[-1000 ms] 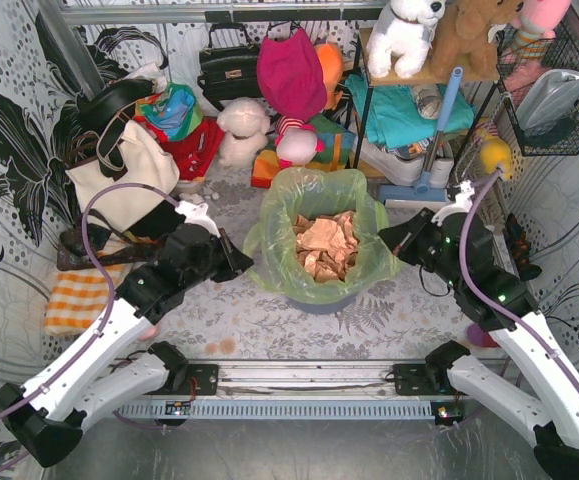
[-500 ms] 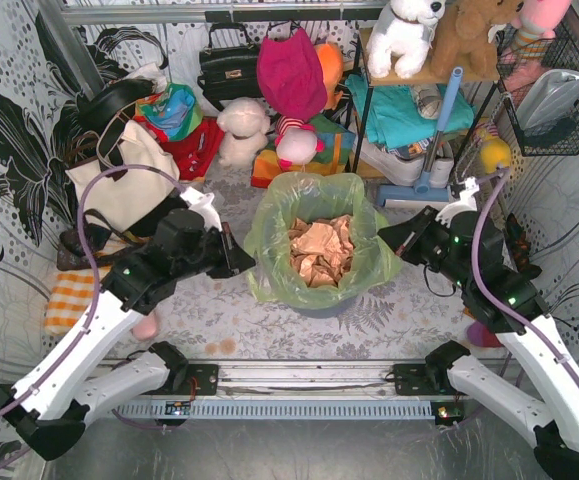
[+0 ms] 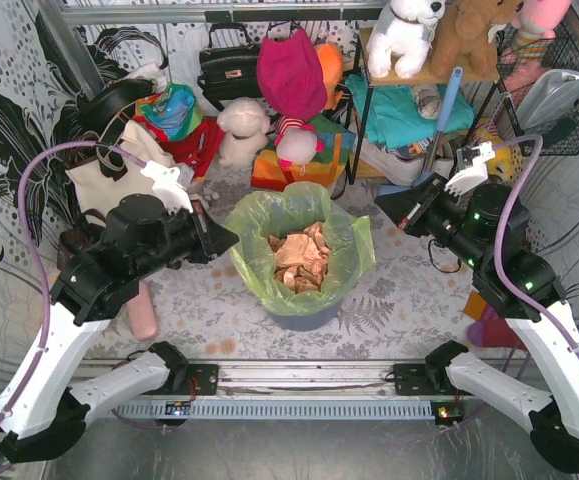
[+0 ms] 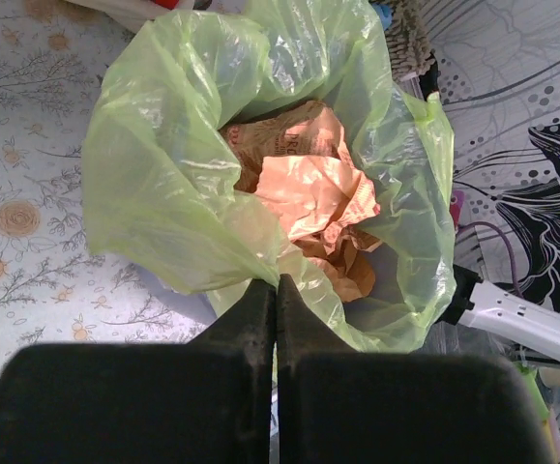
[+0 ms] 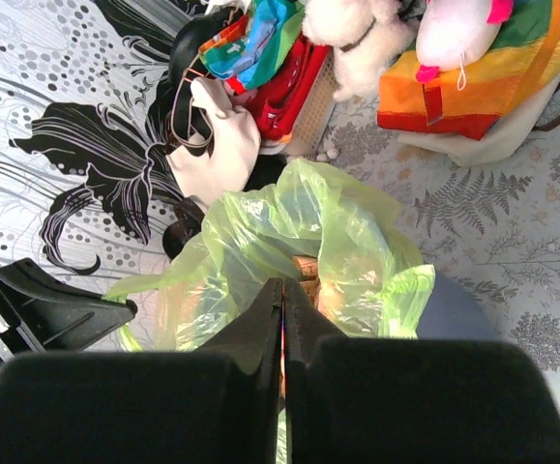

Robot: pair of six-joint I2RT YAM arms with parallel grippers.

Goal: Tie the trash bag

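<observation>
The trash bag [image 3: 299, 212], thin light-green plastic with crumpled tan paper [image 3: 294, 262] inside, stands open in the round blue-grey bin [image 3: 304, 312] at the middle of the floor. My left gripper [image 3: 229, 240] is at the bag's left rim. In the left wrist view its jaws [image 4: 277, 280] are shut on a gathered fold of the bag [image 4: 163, 164]. My right gripper [image 3: 379, 198] hovers up and to the right of the bag, jaws shut. In the right wrist view [image 5: 282, 282] the bag [image 5: 347, 232] lies beyond the tips, and no plastic visibly runs into them.
A cream tote bag [image 3: 104, 185] leans at the left, and a black handbag [image 3: 227, 65] and soft toys [image 3: 244, 130] are behind the bin. A shelf with clothes [image 3: 409, 110] and a wire basket [image 3: 559, 100] stand at the back right. A pink object [image 3: 141, 312] lies under the left arm.
Both arms have risen. The left gripper moved left holding the bag's rim, and the bag and bin shifted left. The right gripper lifted up and away from the bag's right edge.
</observation>
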